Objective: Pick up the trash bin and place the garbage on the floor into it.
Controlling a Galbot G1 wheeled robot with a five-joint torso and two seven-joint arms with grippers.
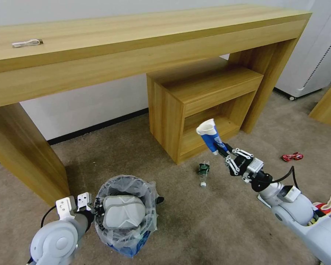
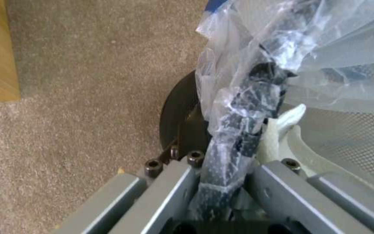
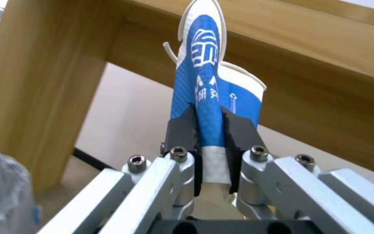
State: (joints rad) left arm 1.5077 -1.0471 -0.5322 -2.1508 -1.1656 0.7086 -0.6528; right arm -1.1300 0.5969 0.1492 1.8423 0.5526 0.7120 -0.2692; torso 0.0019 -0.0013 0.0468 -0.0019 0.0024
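My right gripper point(image 1: 224, 152) has its fingers clamped on the blue-white paper cup point(image 1: 210, 137); my left gripper point(image 1: 95, 209) pinches the trash bin point(image 1: 125, 215) rim. Next, I judge, the cup must travel over the bin, well left of my right fingers.

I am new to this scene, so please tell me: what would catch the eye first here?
The right gripper holds a squashed blue-white paper cup in the air before the low wooden shelf. The left gripper clamps the rim of the trash bin, which holds a white slipper.
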